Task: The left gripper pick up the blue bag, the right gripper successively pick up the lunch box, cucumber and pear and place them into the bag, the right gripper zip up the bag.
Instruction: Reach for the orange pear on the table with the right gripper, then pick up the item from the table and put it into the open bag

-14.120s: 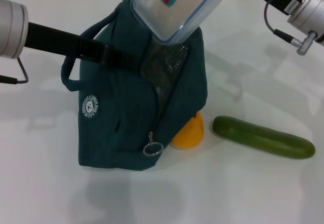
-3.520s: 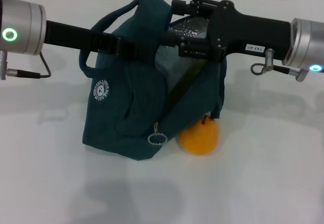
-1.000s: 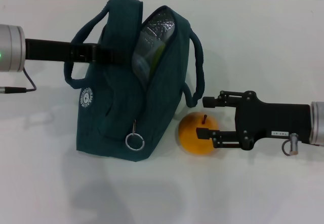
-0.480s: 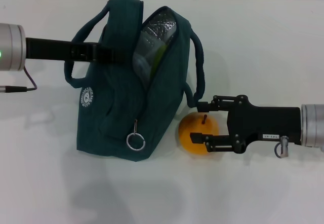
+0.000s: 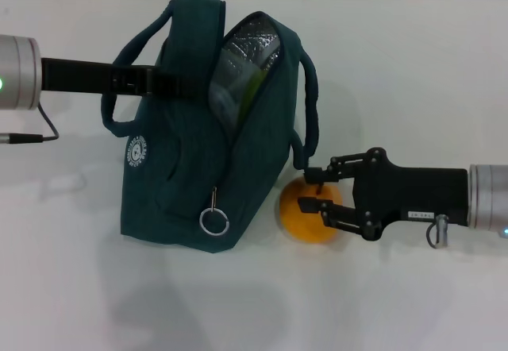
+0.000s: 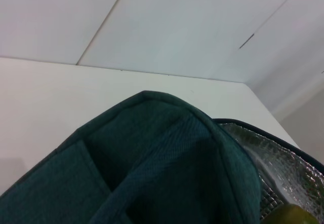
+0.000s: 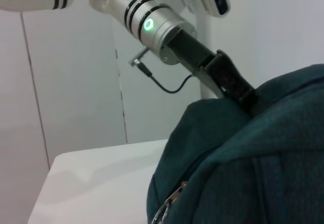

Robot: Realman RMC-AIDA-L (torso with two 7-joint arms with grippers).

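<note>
Head view: right pincer (image 5: pixel 312 190) spread around the pear (image 5: pixel 305 217); round, firm, prone to roll — grip its widest middle. Left pincer's fingers hidden behind the bag (image 5: pixel 206 129).

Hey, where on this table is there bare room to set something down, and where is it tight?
Bare: the near strip of the table in front of the blue bag, and the far right area beyond the right gripper. Crowded: beside the bag's right side, where that gripper's fingers straddle the pear, and the bag's top-left, where the left gripper grips it.
</note>
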